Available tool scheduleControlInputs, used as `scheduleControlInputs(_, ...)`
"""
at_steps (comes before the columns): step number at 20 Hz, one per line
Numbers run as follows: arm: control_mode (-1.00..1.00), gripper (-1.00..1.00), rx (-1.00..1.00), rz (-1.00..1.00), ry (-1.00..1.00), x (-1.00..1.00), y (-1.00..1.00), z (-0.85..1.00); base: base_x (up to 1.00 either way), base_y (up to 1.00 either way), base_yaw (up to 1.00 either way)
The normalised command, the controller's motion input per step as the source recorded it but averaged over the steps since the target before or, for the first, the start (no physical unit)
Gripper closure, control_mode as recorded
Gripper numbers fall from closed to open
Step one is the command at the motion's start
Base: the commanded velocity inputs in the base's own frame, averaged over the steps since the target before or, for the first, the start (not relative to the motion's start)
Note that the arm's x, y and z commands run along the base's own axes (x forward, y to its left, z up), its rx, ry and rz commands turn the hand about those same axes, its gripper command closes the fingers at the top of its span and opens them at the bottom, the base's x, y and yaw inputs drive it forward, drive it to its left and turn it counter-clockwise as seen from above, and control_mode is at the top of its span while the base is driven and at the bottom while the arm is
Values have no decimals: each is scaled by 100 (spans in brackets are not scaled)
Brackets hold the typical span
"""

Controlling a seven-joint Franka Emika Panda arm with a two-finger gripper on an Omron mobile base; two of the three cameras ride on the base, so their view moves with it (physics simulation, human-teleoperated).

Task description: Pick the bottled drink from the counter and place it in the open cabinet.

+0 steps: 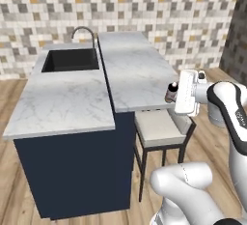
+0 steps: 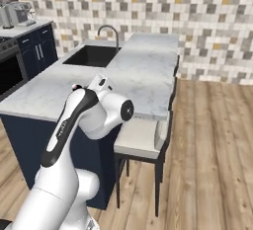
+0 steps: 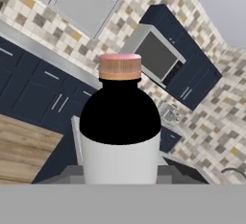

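**Bottle pinched in the air, short of the desk**

Where the jaws (image 1: pixel 174 93) meet, they are pressed in on the bottled drink (image 1: pixel 171 92), which is held up in the air in front of the marble desk (image 1: pixel 130 69). From the left base camera only the bottle's pinkish-tan cap and a sliver of dark body peek out beside the flat white hand. Seen from the hand camera, the bottled drink (image 3: pixel 120 122) looms close: a ribbed, tan-pink end, rounded black shoulders, then a smooth pale cylinder running down between the finger tips.

Outward from the grip, the desk is a long white slab with faint grey veins, straight-edged, on a dark navy base. Beside it lies a lower marble top holding a black rectangular sink (image 1: pixel 71 59) with a curved metal faucet (image 1: pixel 85 32). A stool (image 1: pixel 161 130) with a pale square seat and thin dark legs stands tucked under the desk's near end. Behind everything runs a wall of small mosaic tiles (image 1: pixel 144 2) in grey, cream and ochre, and the floor (image 2: pixel 212 140) is light wood planking.
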Motion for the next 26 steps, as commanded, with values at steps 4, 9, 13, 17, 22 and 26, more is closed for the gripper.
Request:
scheduleControlInputs(4,100,100,0,0,0,0,0,0,-33,0,20)
scheduleControlInputs(9,100,100,0,0,0,0,0,0,-22,0,28)
scheduleControlInputs(13,100,100,0,0,0,0,0,0,-14,0,33)
scheduleControlInputs(17,100,100,0,0,0,0,0,0,-11,0,36)
scheduleControlInputs(22,100,100,0,0,0,0,0,0,-11,0,39)
scheduleControlInputs(26,100,100,0,0,0,0,0,0,-10,0,41)
